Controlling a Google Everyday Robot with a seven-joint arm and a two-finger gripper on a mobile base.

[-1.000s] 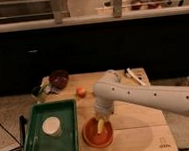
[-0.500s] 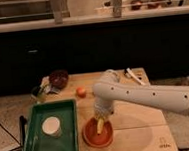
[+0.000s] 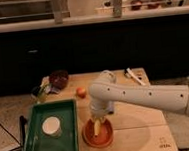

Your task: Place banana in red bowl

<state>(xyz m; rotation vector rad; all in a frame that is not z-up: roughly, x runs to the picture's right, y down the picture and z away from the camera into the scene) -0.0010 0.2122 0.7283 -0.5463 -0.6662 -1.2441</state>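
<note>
1. the small slim yellow banana (image 3: pixel 97 127) stands nearly upright inside the shallow round orange-red bowl (image 3: pixel 105 138), its lower end down in the bowl.
2. the two-finger gripper (image 3: pixel 97 122) is directly above the orange-red bowl, pointing down at the banana's upper end; its fingers are closed.
3. the white robot arm (image 3: pixel 145 96) reaches in from the right of the bowl, bends at a rounded elbow and drops to the gripper.
4. the orange-red bowl sits on a light wooden table (image 3: pixel 138 131), near the front edge.
5. just left of the bowl lies a green rectangular plastic tray (image 3: pixel 66 113), with a white round cup (image 3: pixel 51 127) inside it.
6. behind the bowl, a little to the left, is a small round orange fruit (image 3: pixel 81 92).
7. further back and left of the bowl is a smaller dark maroon bowl (image 3: pixel 59 78).
8. behind and to the right of the bowl, at the far table edge, lies a pale thin utensil (image 3: pixel 134 75).
</note>
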